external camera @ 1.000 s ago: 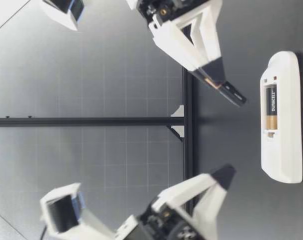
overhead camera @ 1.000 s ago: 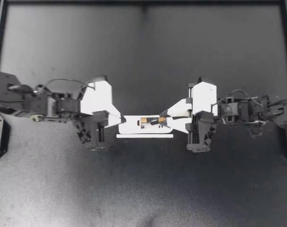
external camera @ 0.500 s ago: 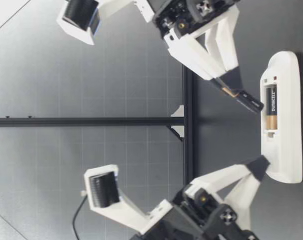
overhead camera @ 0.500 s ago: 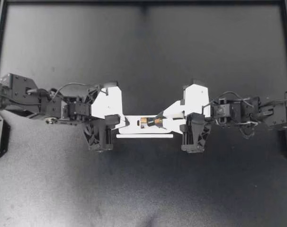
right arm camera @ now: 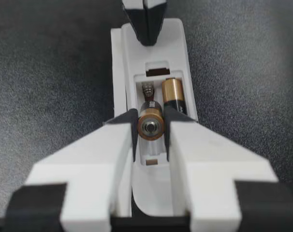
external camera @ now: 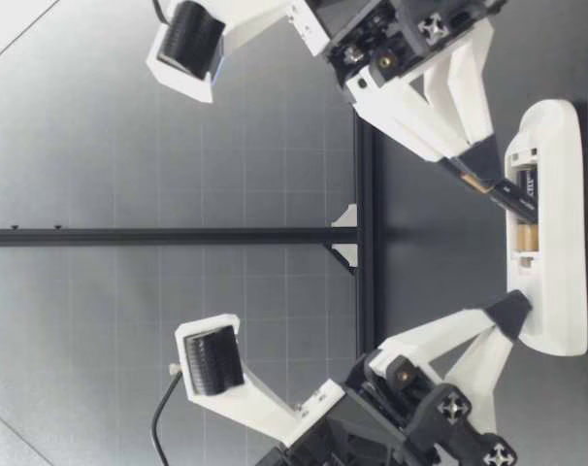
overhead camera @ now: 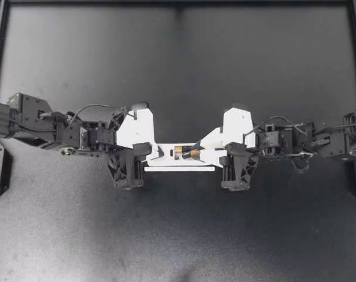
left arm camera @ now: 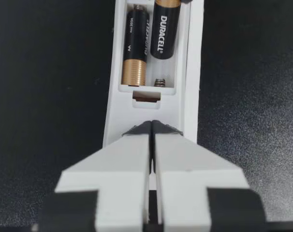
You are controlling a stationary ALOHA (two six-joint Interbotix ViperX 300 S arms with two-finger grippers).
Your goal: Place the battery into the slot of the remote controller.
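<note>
While my left jaws, pressed together, pin the remote controller (overhead camera: 166, 158) at its 9 o'clock end, my right jaws pinch the battery (overhead camera: 192, 152), tilted over the empty bay (left arm camera: 161, 70) beside the seated cell (right arm camera: 173, 94). Best to nose it against the spring (left arm camera: 159, 82), then lay its tail flat.

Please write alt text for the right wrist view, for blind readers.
My right end effector grips a battery over the empty bay of the remote, beside a seated second battery. My left end effector, shut, touches its far end.
</note>
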